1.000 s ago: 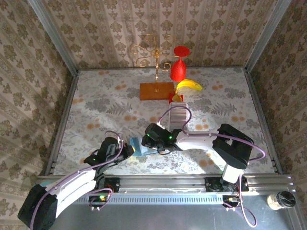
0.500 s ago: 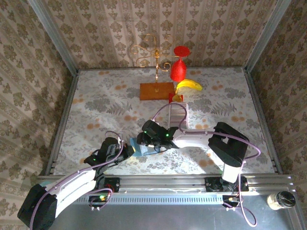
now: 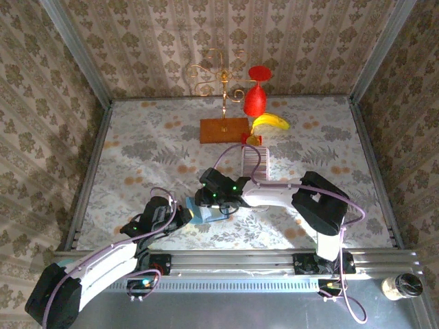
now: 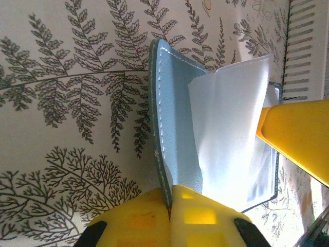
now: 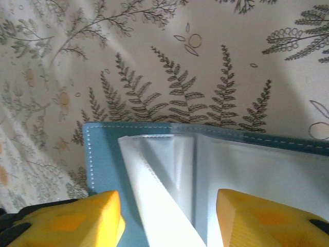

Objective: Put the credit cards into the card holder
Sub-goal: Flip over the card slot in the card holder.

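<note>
Fern-printed cloth, pale with grey-green fronds and faint orange blooms, covers the table (image 3: 137, 151), and patterned wallpaper walls close it in. The card holder (image 3: 199, 211) lies on the cloth between the two hands, a teal-blue leather-like wallet with white stitching along its edge, folded open over glossy clear plastic sleeves. The left hand (image 4: 169, 198) is clamped shut on the cover's near edge, its blocky yellow fingers meeting on the thin flap, which stands up from the cloth in front of it. The right hand (image 5: 167, 216) is open, its yellow fingers (image 5: 77, 218) spread apart with the raised fold of a sleeve between them. From the left wrist, one of those fingers juts in from the right across the sleeves. Just beyond the right hand a white slotted plastic rack stands, and the left wrist view catches its slotted side at its upper right. Farther beyond it the top view shows an orange-brown wooden block (image 3: 224, 129) bearing a curly gold wire stand (image 3: 218, 75), a red goblet shape (image 3: 256, 96) and a yellow banana (image 3: 270, 122).
</note>
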You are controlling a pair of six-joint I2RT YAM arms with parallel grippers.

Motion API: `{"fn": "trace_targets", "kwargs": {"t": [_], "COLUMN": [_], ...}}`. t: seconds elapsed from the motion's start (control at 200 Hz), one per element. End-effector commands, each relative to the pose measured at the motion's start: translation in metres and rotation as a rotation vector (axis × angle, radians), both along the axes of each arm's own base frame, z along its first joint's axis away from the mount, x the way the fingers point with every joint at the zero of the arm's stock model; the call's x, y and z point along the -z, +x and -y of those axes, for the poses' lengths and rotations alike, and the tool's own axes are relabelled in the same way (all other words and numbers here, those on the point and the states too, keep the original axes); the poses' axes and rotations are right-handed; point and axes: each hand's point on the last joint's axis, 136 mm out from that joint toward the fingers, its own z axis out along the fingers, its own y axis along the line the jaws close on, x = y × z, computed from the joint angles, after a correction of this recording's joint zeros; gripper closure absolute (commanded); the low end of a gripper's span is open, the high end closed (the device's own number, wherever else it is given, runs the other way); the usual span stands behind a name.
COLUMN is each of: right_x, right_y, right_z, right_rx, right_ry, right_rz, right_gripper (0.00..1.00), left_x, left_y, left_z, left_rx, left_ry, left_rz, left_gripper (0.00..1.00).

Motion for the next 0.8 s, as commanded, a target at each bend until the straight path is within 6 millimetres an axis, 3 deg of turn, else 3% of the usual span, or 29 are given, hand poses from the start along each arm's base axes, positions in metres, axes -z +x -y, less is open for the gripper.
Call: {"fn": "trace_targets", "kwargs": {"t": [0.0,0.265,0.795], "right_x": [0.005,-0.012,-0.018], "right_y": [-0.002,-0.007,-0.006], "right_z": [-0.002,-0.025,-0.002], "right_rx": [-0.046,-0.107,-0.044], "right_ry": [-0.039,0.061,0.009], "right_rz": [-0.022,-0.019,0.004], "right_gripper": [0.48,0.56,0.99], "left_x": [0.007,0.008,0.01], "left_y": [-0.005,-0.006,-0.006], "left_z": [-0.004,-0.004,-0.006], "left_rx": [0.004,0.003,-0.003], "left_ry": [0.029,0.031,0.038], "left_rz": [-0.017,-0.021,-0.023], "left_gripper": [1.0,1.0,1.0]}}
